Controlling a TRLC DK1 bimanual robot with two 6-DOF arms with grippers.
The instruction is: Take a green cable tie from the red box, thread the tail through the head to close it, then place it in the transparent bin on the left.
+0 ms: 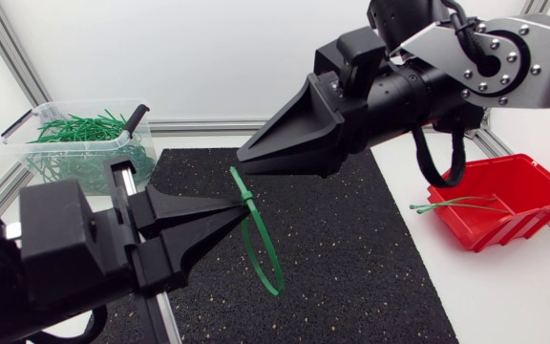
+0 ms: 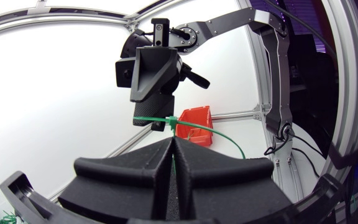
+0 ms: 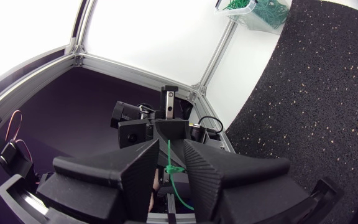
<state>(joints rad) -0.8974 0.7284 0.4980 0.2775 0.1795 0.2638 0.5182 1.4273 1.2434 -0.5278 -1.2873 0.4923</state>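
Observation:
A green cable tie [image 1: 261,250] hangs as a closed loop over the black mat, and my left gripper [image 1: 240,203] is shut on it near its head. In the left wrist view the tie [image 2: 224,134] curves away from the shut fingertips [image 2: 173,140]. My right gripper [image 1: 243,158] hovers just above the tie's upper end. Its fingers stand slightly apart, and the tie [image 3: 174,179] shows through the gap ahead of it [image 3: 169,158]. The red box [image 1: 504,205] at the right holds loose green ties [image 1: 458,203]. The transparent bin [image 1: 84,143] at the far left holds several green ties.
A black speckled mat [image 1: 351,248] covers the middle of the white table. Aluminium frame rails run along the table's back and left edges. Both arms meet over the mat's left half, between the bin and the red box.

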